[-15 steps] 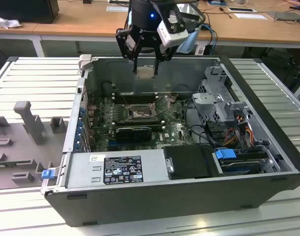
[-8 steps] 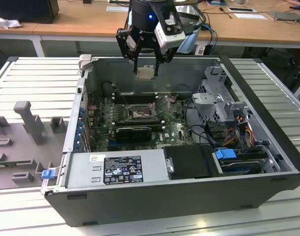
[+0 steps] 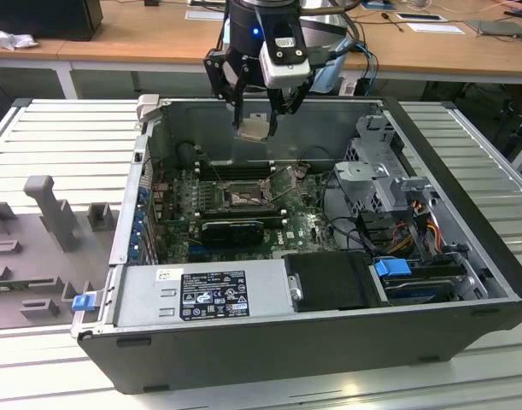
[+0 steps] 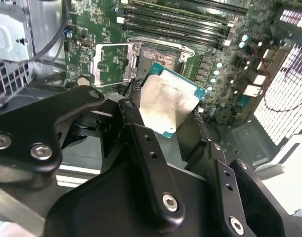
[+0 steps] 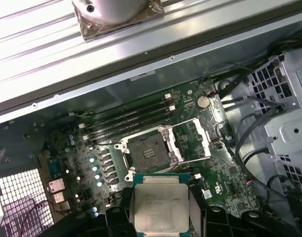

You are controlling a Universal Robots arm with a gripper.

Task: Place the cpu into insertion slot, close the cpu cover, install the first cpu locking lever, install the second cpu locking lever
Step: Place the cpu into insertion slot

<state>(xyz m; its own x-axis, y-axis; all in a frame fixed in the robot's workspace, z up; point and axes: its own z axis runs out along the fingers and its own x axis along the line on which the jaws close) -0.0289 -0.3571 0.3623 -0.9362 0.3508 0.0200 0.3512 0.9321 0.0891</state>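
cpu (image 5: 160,207) in the first wrist view: one edge cut off by the frame, both side edges covered by the gripper (image 5: 160,215) fingers (image 5: 118,217). second wrist view: one cpu corner sits behind a finger, the cpu blocks part of the socket (image 4: 163,55), and the cpu cover (image 4: 97,64) edge nearest the gripper is in view, clear of the gripper body. socket contacts too fine to make out in both wrist views. exterior view: arm (image 3: 256,21) cropped at the top edge, cpu cover position too small to tell, power supply (image 3: 201,295) hides the near edge of the motherboard (image 3: 307,226)
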